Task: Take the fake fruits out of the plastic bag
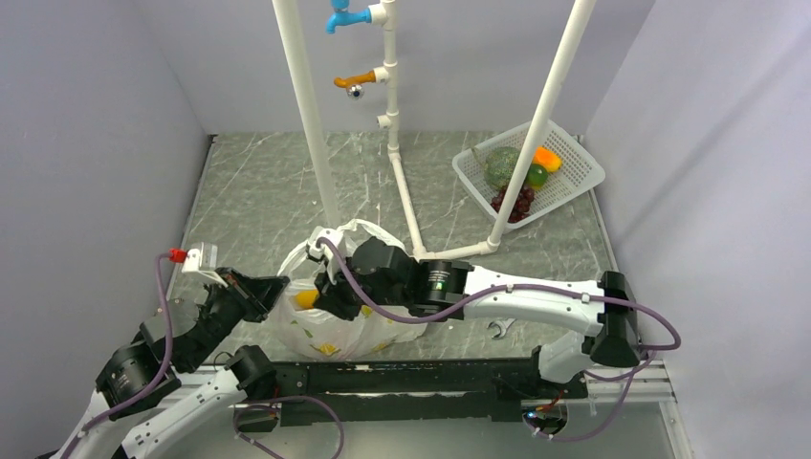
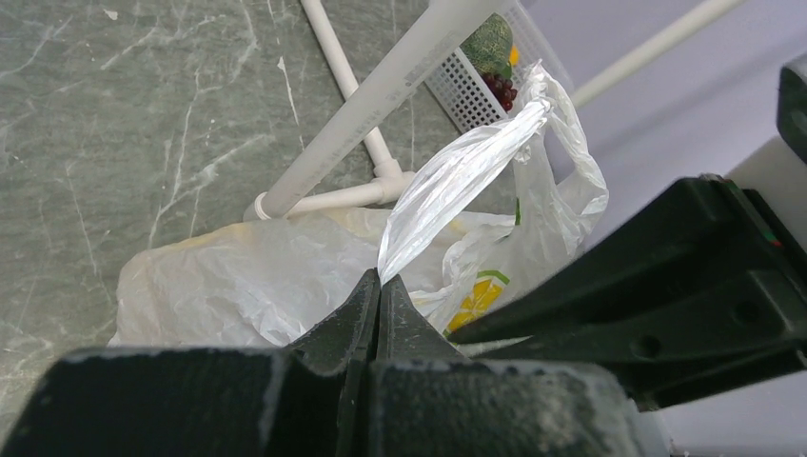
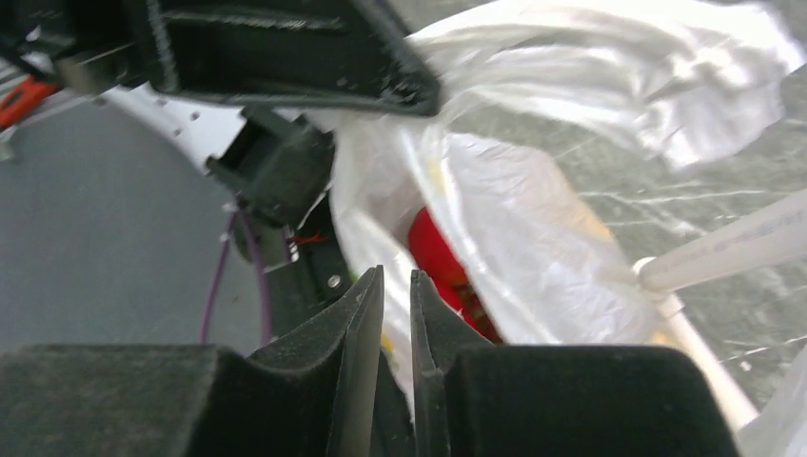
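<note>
**Reaching into the held bag for a fruit.**
The left gripper [image 2: 379, 278] is clenched on a twisted strip of the bag [image 2: 257, 281] and pulls it taut. The bag lies on the table between the two arms. The right gripper [image 3: 397, 281] is at the bag's mouth, jaws nearly together with a thin slit and nothing visibly between them; whether it pinches film cannot be told. The step in hand appears to be the reach for a fruit. Next, the jaws would need to part and close on the red fruit [image 3: 433, 249] without catching film. Only the right wrist view shows that fruit inside. Only the overhead view shows a yellow fruit [image 1: 306, 299] at the mouth; the basket [image 1: 574, 158] is well apart at the back right.
</note>
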Action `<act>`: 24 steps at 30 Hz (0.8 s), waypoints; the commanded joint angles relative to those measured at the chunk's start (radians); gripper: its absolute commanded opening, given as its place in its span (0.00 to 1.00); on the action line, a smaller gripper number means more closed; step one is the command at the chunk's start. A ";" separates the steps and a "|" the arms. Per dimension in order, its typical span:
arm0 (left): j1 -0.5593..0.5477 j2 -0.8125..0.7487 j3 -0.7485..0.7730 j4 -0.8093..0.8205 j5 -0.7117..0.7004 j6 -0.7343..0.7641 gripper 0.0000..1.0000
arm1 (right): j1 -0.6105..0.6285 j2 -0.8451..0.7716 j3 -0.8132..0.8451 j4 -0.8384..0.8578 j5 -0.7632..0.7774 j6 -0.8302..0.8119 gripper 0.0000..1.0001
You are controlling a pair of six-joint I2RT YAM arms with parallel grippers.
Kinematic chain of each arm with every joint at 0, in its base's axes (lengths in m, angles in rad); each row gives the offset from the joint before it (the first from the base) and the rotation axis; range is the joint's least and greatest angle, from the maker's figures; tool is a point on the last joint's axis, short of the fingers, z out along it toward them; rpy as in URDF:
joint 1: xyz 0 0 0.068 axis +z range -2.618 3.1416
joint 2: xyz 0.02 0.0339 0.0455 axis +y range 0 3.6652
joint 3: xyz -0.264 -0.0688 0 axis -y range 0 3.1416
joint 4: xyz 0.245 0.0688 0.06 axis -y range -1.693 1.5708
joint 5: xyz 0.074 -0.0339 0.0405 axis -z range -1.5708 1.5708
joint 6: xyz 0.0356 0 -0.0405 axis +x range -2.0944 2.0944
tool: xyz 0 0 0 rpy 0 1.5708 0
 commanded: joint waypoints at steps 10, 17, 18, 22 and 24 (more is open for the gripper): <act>0.002 0.030 0.107 -0.011 -0.014 0.000 0.00 | -0.002 0.145 0.040 0.108 0.166 -0.178 0.31; 0.002 0.013 0.075 -0.014 -0.029 -0.004 0.00 | -0.001 -0.012 -0.153 0.018 0.186 -0.197 0.61; 0.002 0.013 0.063 -0.010 -0.030 -0.004 0.00 | -0.001 -0.044 -0.203 0.019 0.189 -0.189 0.66; 0.002 0.029 0.037 -0.014 -0.032 -0.007 0.00 | -0.005 -0.134 -0.436 0.078 0.309 -0.106 0.87; 0.002 0.042 0.045 -0.047 -0.037 -0.012 0.00 | -0.006 -0.177 -0.522 0.086 0.347 -0.040 0.90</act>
